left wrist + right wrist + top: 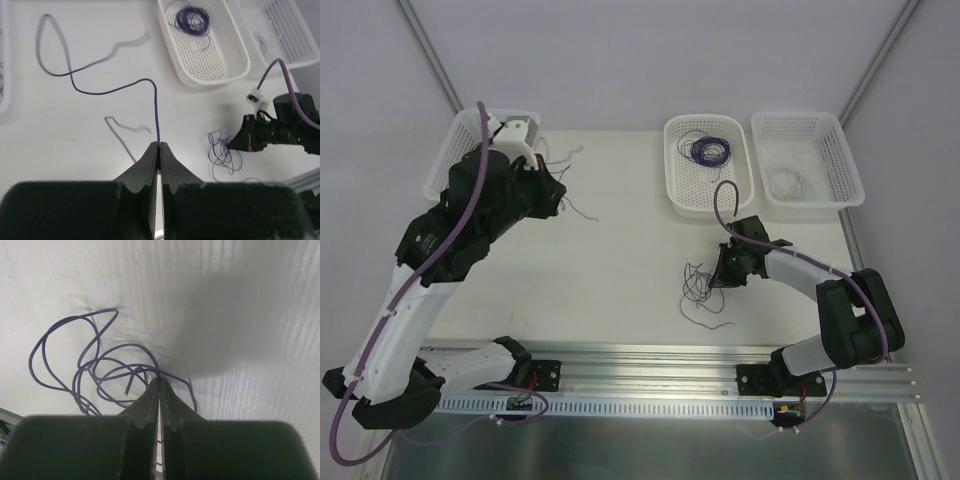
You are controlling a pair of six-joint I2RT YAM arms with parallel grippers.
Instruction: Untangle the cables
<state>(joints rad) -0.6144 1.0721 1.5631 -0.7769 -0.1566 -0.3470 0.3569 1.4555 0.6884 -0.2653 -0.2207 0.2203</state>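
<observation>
A small knot of thin purple cables [698, 285] lies on the white table in front of the middle basket. It also shows in the right wrist view [85, 365] and in the left wrist view [223, 150]. My right gripper [719, 277] sits low at the knot's right side, and its jaws [159, 380] are shut on one purple strand. My left gripper [560, 196] is up at the far left, shut [159, 146] on the end of a single loose purple cable [112, 90]. That cable trails away in a long curve with a loop, and shows faintly from above [582, 212].
Three white baskets stand along the back. The left one [445, 160] is partly under my left arm. The middle one [672, 170] holds a neat purple coil [708, 150]. The right one [850, 160] holds a white coil [785, 181]. A metal rail [650, 360] runs along the near edge.
</observation>
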